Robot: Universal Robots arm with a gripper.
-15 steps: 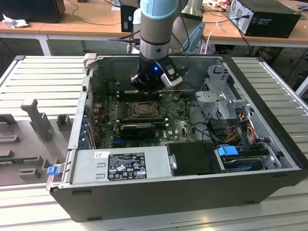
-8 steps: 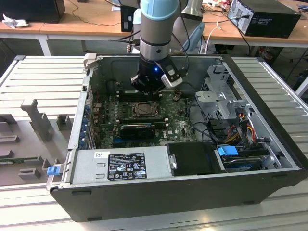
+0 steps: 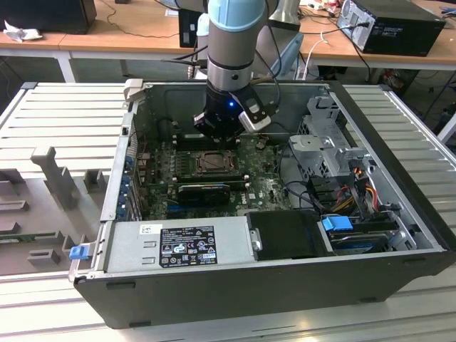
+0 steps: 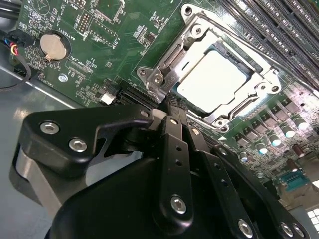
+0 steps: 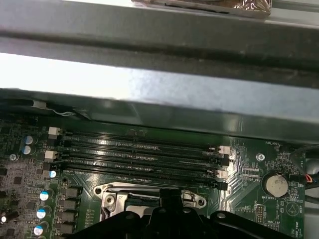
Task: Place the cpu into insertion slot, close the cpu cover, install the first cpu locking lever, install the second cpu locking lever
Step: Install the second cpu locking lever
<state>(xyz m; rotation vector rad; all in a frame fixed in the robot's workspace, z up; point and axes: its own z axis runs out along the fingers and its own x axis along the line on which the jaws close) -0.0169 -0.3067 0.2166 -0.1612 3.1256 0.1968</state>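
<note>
The cpu (image 4: 212, 77), a pale silver square, lies flat in the insertion slot (image 3: 212, 163) on the green board. The grey metal cpu cover (image 4: 238, 110) frames it and looks lowered around its edges. My gripper (image 4: 174, 102) has its two black fingers (image 4: 172, 124) pressed together with nothing between them. Their tip is just at the socket's near corner, beside a shiny metal latch piece (image 4: 167, 57). In the exterior view the gripper (image 3: 216, 142) hangs inside the open computer case, right above the socket. In the first wrist view the socket's frame (image 5: 112, 191) shows past the gripper's black body.
Long black memory slots (image 5: 139, 154) run beside the socket. A coin battery (image 4: 52, 46) sits on the board. A black expansion card (image 3: 204, 191), the power supply (image 3: 182, 242), a drive cage (image 3: 328, 135) and loose cables (image 3: 356, 178) crowd the case.
</note>
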